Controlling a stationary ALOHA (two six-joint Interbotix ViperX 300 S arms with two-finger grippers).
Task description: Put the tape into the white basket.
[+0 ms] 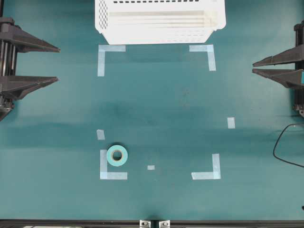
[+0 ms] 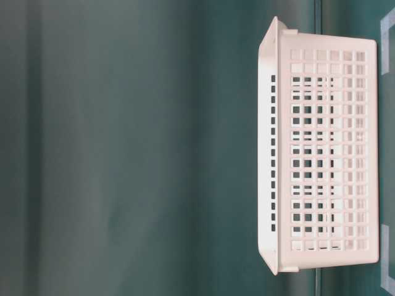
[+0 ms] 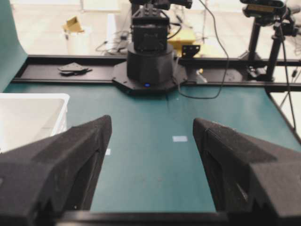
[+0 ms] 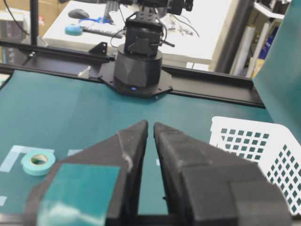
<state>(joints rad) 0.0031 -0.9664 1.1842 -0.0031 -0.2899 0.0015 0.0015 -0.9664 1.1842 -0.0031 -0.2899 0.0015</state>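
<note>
You are looking at a teal table (image 1: pixel 161 104) where nothing of the task is done yet. The biggest thing on it, the white basket (image 1: pixel 159 21), is sitting at the far edge in the overhead view, centred between the arms and just beyond the two far corner marks (image 1: pixel 204 53) of pale-blue strip; as far as the overhead view is showing, nothing is lying inside it. Your left gripper (image 1: pixel 54 64) is waiting at the left edge with its jaws standing wide apart and holding nothing — its wrist view is showing bare table between the two pads. Your right gripper (image 1: pixel 255 67) is parked at the right edge with its jaws drawn narrow, only a thin slit between the pads, and nothing in them. The tape (image 1: pixel 117 155) is lying flat near the near-left corner mark (image 1: pixel 110 170), just inside its angle, well apart from both grippers and from the basket; the right wrist view is catching it too, at the left of the frame. So everything is remaining for you: reaching the roll, closing on it, carrying it to the far side and releasing it over the basket. The left arm is looking the handier one — the roll is lying on its half.
</note>
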